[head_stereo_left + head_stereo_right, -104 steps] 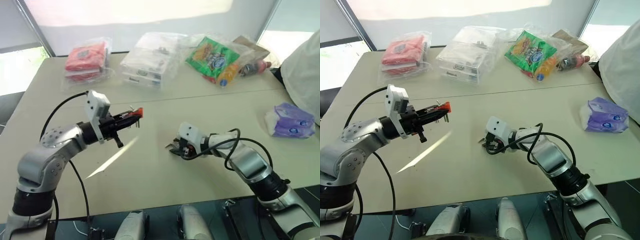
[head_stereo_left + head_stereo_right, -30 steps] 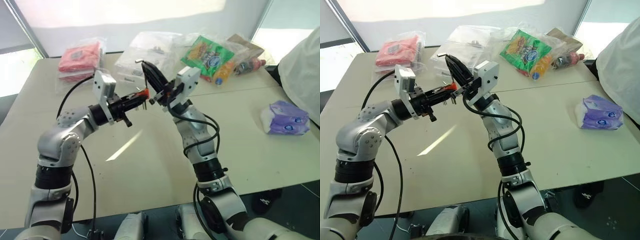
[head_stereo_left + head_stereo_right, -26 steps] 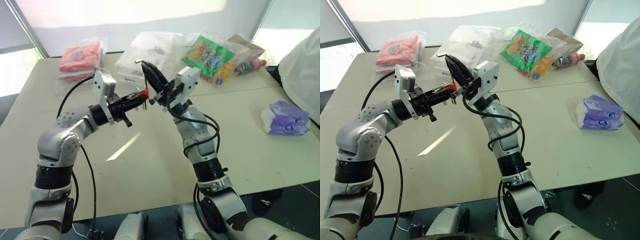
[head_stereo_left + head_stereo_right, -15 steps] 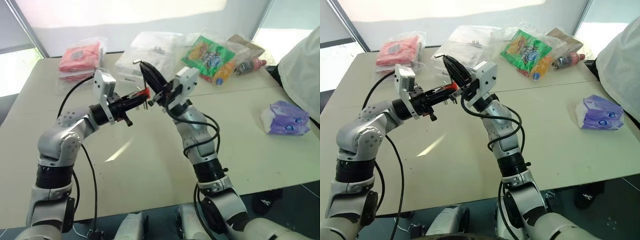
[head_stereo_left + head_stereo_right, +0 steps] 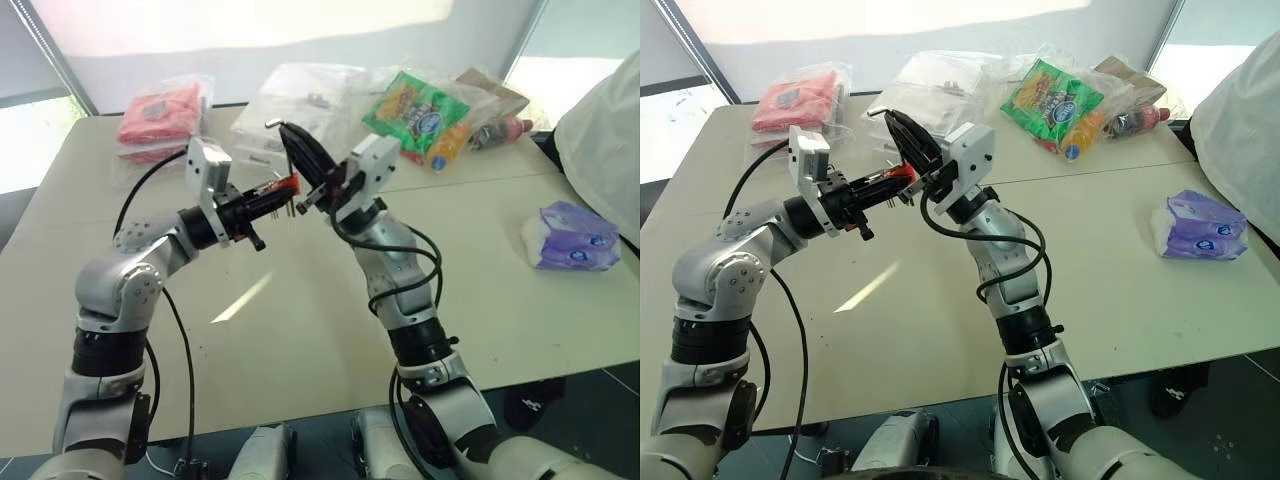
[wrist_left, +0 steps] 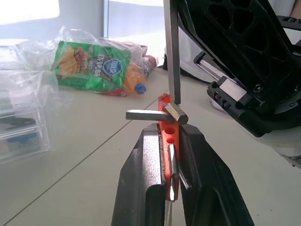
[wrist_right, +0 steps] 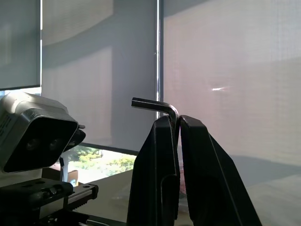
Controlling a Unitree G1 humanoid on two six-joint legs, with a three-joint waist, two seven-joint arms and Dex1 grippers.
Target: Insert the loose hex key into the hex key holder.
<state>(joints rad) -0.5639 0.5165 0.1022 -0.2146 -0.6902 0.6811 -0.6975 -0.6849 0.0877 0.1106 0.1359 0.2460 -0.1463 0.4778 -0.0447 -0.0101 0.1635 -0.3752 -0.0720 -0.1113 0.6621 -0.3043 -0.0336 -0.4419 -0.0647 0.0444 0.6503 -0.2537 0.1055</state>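
Red-orange holder [image 6: 165, 136] sits clamped in the left gripper [image 6: 168, 141], raised above the tabletop's middle. Right gripper [image 7: 178, 123] pinches the key [image 7: 155, 106], its long leg in one of the holder's holes, not yet let go.

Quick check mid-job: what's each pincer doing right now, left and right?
Left pincer: closed on the hex key holder, held up over the table.
Right pincer: closed on the loose hex key, bent end sticking out above the fingertips.

place: office or lab | cues: pale table [image 5: 300, 330], roller blinds [image 7: 225, 70]
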